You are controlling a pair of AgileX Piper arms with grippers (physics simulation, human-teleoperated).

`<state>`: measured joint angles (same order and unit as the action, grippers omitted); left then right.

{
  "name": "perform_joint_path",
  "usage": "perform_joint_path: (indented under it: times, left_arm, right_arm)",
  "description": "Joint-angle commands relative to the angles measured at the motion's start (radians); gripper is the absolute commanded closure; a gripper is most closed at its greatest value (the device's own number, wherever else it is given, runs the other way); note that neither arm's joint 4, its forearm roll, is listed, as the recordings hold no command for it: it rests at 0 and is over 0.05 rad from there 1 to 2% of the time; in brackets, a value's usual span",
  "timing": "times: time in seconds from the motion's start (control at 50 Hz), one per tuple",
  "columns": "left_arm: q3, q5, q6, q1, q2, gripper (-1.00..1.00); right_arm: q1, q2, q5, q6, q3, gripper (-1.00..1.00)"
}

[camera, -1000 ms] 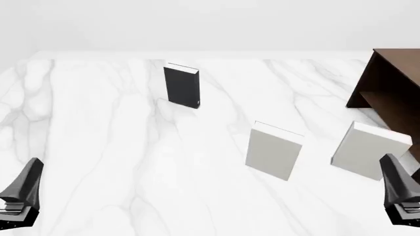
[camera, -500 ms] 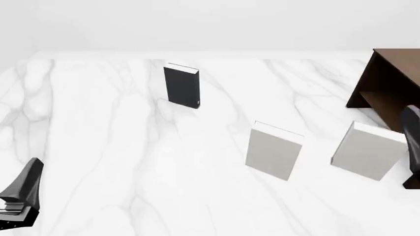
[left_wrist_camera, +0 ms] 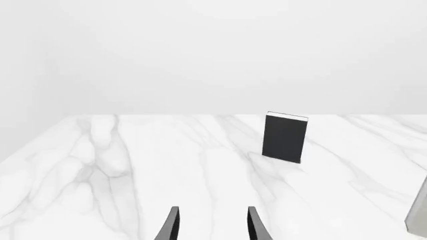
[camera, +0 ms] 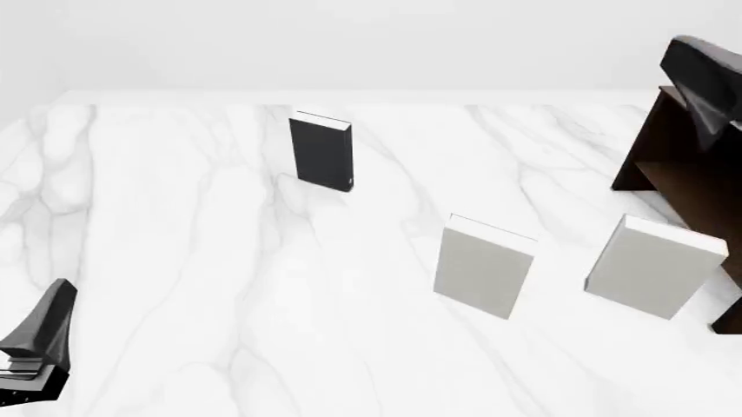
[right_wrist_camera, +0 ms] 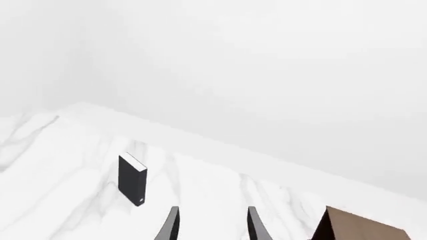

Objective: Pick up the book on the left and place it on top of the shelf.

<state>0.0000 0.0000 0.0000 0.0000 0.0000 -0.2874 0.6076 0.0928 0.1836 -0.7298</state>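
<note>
The black book [camera: 321, 151] stands upright on the far left-centre of the marble table; it also shows in the left wrist view [left_wrist_camera: 285, 137] and in the right wrist view [right_wrist_camera: 132, 179]. The dark brown shelf [camera: 691, 165] stands at the right edge; a corner of it shows in the right wrist view [right_wrist_camera: 363, 227]. My left gripper [camera: 38, 340] rests low at the near left, open and empty, fingers [left_wrist_camera: 172, 226] apart. My right gripper [camera: 703, 74] is raised high above the shelf, open and empty, fingers [right_wrist_camera: 254, 226] apart. Both are far from the book.
Two pale grey-white books stand upright on the table: one at the centre right [camera: 482, 265] and one nearer the shelf [camera: 654, 264]. An edge of one shows in the left wrist view [left_wrist_camera: 419, 212].
My right gripper has risen from the near right edge of the table up to above the shelf. The left gripper and all books have not moved.
</note>
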Motion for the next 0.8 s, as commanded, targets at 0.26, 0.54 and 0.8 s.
perform_joint_path:
  times: [0.26,0.54,0.8]
  left_arm:
    - [0.0,0.0,0.0,0.0,0.0,-1.0]
    - [0.0,0.0,0.0,0.0,0.0,-1.0]
    - [0.0,0.0,0.0,0.0,0.0,-1.0]
  right_arm:
    - [-0.12,0.372,0.097,0.078,-0.308,-1.0]
    - [-0.139,0.521,0.124,0.082,-0.415,-1.0]
    - [-0.153,0.657,0.166,0.118,-0.545,-1.0]
